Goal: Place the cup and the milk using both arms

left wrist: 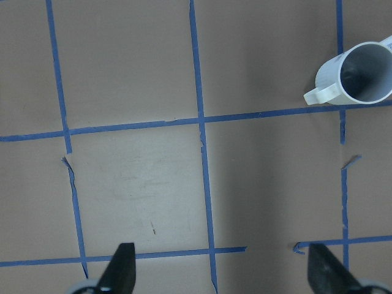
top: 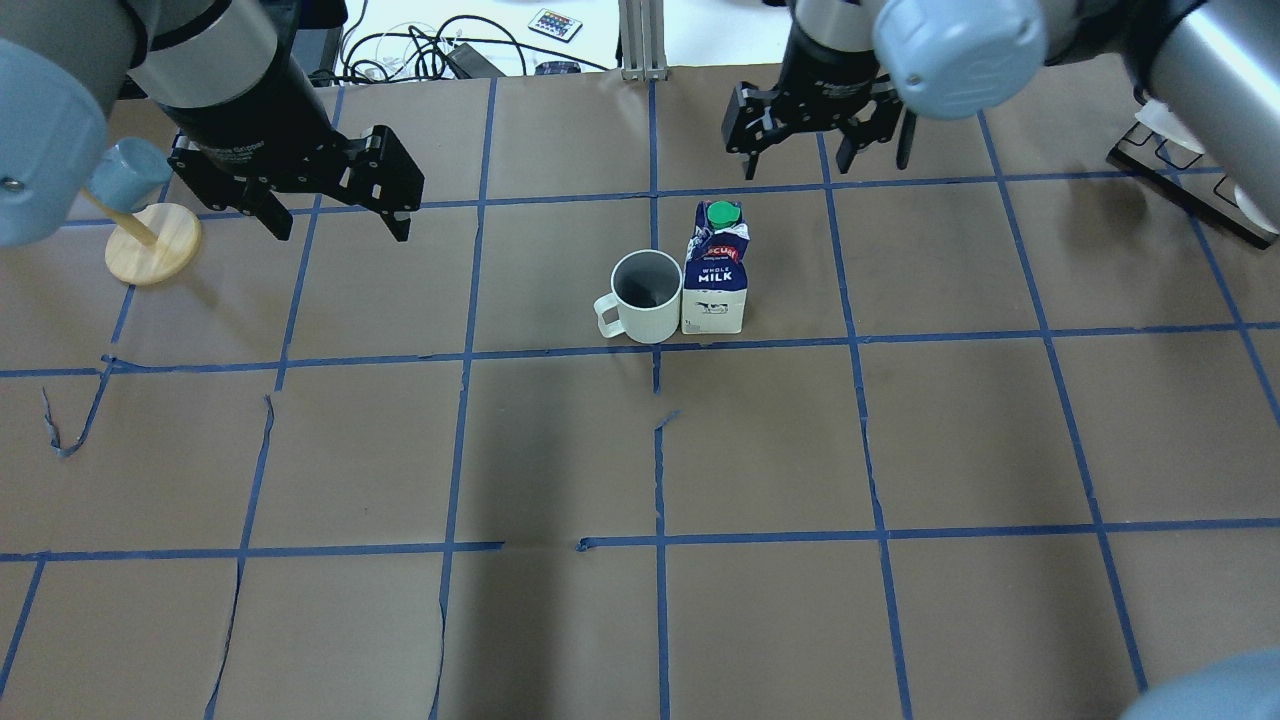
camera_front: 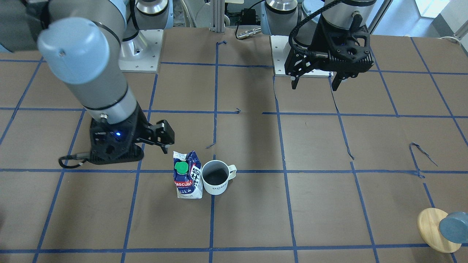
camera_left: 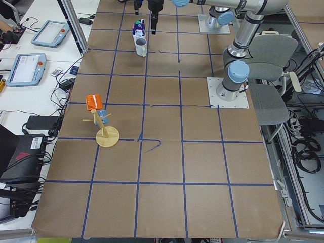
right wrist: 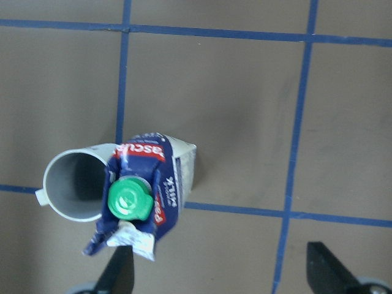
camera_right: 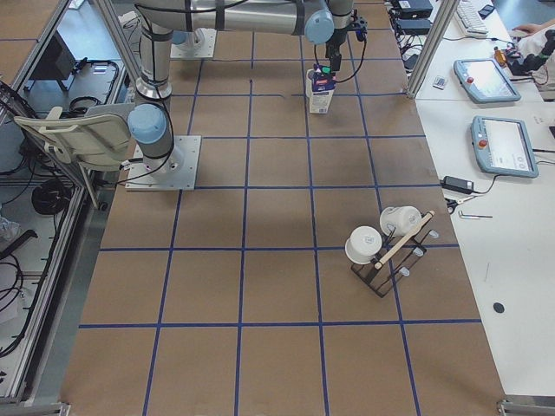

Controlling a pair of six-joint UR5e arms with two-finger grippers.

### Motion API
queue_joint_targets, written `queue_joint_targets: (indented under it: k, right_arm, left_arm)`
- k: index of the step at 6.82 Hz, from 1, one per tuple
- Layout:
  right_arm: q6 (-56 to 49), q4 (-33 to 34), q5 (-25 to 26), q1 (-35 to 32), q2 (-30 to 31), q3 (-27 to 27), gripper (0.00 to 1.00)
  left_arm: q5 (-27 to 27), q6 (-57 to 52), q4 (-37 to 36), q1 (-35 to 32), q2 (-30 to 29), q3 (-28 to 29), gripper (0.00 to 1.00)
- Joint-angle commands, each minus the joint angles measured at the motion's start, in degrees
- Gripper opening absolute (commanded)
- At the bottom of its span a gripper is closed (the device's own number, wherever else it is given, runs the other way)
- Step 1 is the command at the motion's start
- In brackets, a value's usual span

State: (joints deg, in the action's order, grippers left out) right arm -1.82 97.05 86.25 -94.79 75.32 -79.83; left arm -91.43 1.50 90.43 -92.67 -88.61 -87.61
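The white cup (top: 645,296) with a dark inside stands upright mid-table, its handle toward my left. The blue and white milk carton (top: 715,272) with a green cap stands touching it on the cup's right. Both also show in the front view, cup (camera_front: 215,178) and milk (camera_front: 188,176). My left gripper (top: 330,205) is open and empty, raised well to the left of the cup; its wrist view shows the cup (left wrist: 358,73) far off. My right gripper (top: 822,150) is open and empty, raised just beyond the milk; its wrist view looks down on the milk (right wrist: 147,196).
A round wooden disc stand (top: 152,243) with a blue-grey cylinder sits at the far left, near my left arm. A dark mug rack (top: 1195,175) with white mugs is at the far right. Brown paper with blue tape lines (top: 860,430) covers the table.
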Motion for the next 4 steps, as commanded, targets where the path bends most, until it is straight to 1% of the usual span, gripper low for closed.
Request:
queue_joint_targets:
  k: [1, 2, 4]
  right_arm:
    - [-8.26, -3.89, 0.23, 3.99, 11.4, -5.14, 1.0]
    - [-8.89, -3.97, 0.41, 4.43, 12.82, -5.34, 1.0]
    - [-8.2, -4.94, 0.58, 4.26, 13.54, -5.6, 1.0]
  left_arm:
    - [0.11, 1.23, -0.08, -0.06, 0.02, -0.02, 1.0]
    - [0.02, 1.23, 0.01, -0.06, 0.02, 0.07, 1.0]
    - [0.02, 1.23, 0.01, -0.06, 0.02, 0.07, 1.0]
